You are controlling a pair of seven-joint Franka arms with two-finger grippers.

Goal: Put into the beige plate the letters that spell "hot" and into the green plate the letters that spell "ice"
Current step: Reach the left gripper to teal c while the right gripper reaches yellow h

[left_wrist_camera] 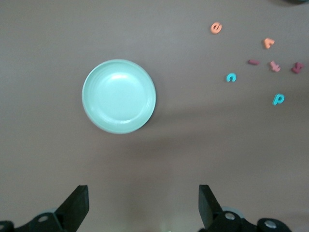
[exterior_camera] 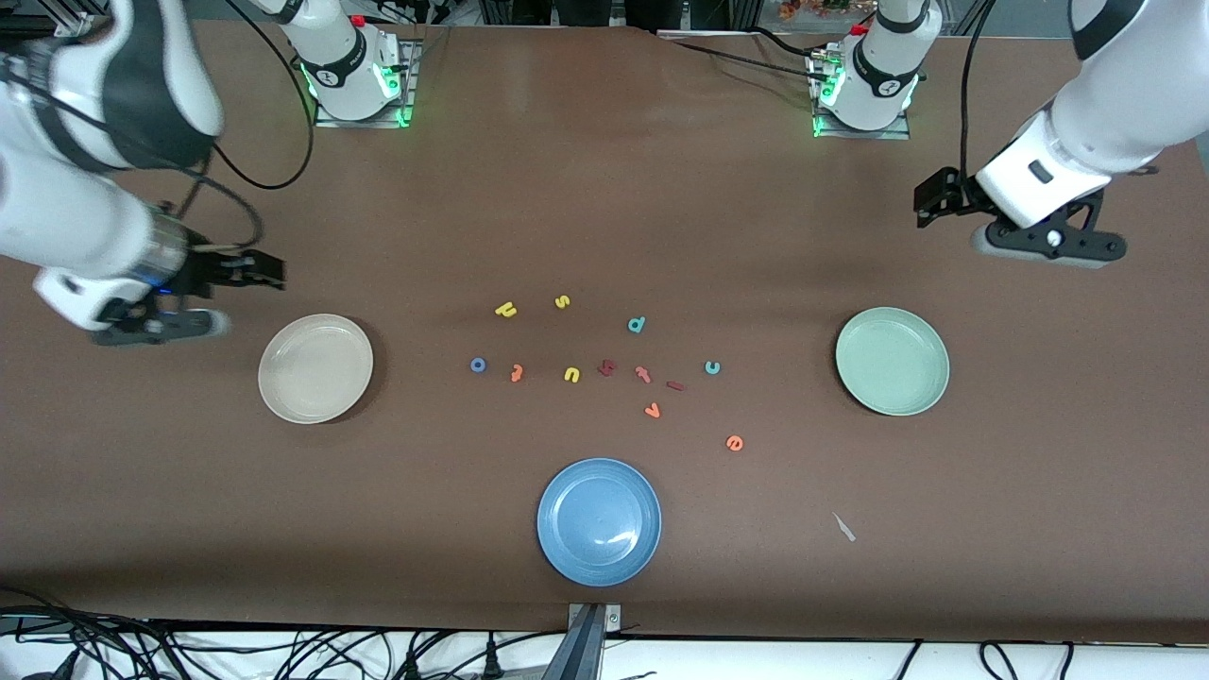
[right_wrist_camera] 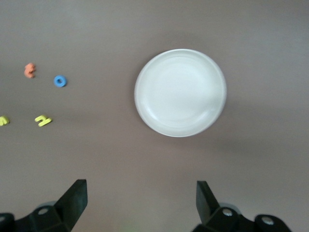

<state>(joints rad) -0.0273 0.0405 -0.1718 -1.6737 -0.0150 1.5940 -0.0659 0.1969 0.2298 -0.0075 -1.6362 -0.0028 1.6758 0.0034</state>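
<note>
Blue plate (exterior_camera: 599,521) nearest, left hand (left_wrist_camera: 143,205) spread wide, holding nothing, right hand (right_wrist_camera: 141,203) likewise

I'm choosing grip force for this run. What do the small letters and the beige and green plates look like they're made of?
The letters, such as the blue "o" and teal "c", look like matte foam: flat colour, no shine. The beige plate and green plate look like hard plastic or glazed ceramic: smooth, with soft sheen and raised rims.

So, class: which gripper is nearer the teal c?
Left. The left gripper hangs by the green plate, toward the c's end; the right gripper is past the beige plate.
</note>
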